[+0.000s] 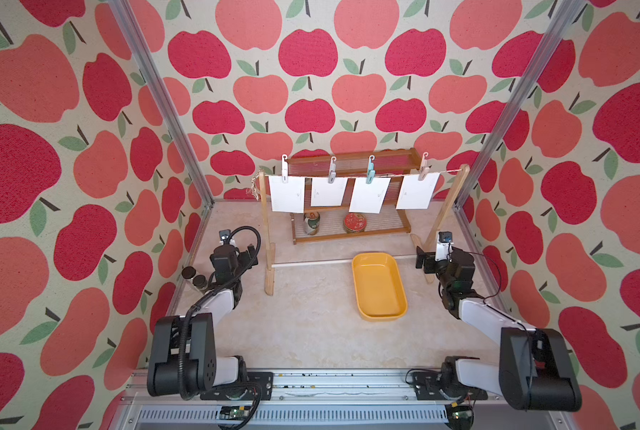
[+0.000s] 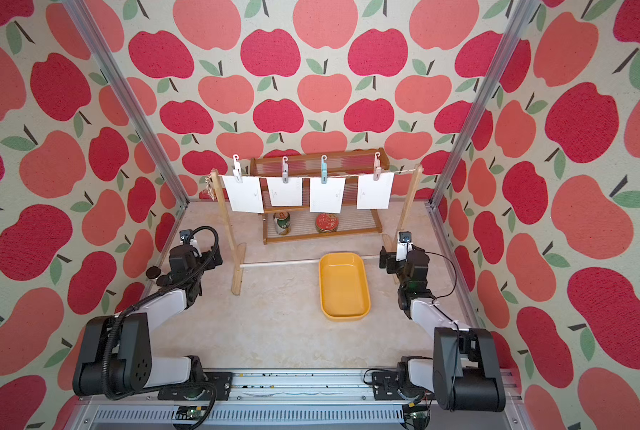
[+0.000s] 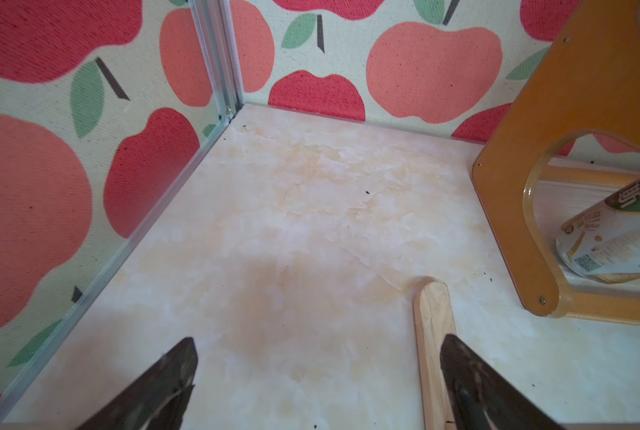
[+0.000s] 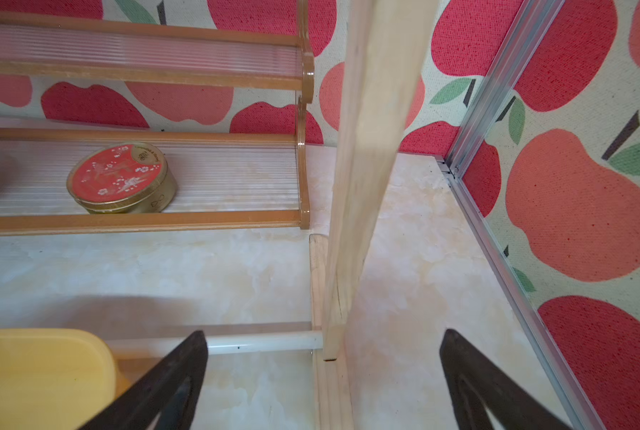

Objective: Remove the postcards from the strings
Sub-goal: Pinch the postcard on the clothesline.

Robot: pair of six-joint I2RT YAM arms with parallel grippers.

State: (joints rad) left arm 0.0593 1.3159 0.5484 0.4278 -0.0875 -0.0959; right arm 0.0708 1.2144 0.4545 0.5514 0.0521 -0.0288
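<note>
left tool (image 3: 318,340) and right tool (image 4: 324,332) were both spread wide, holding nothing. four flat white rectangular paper postcards (image 1: 287,193) hung pegged to the thin twisted string (image 1: 396,174) between two pale wooden posts (image 1: 265,208).

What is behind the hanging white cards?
A wooden shelf, with a can and a red round tin on its bottom level. The postcards hide much of its middle.
</note>
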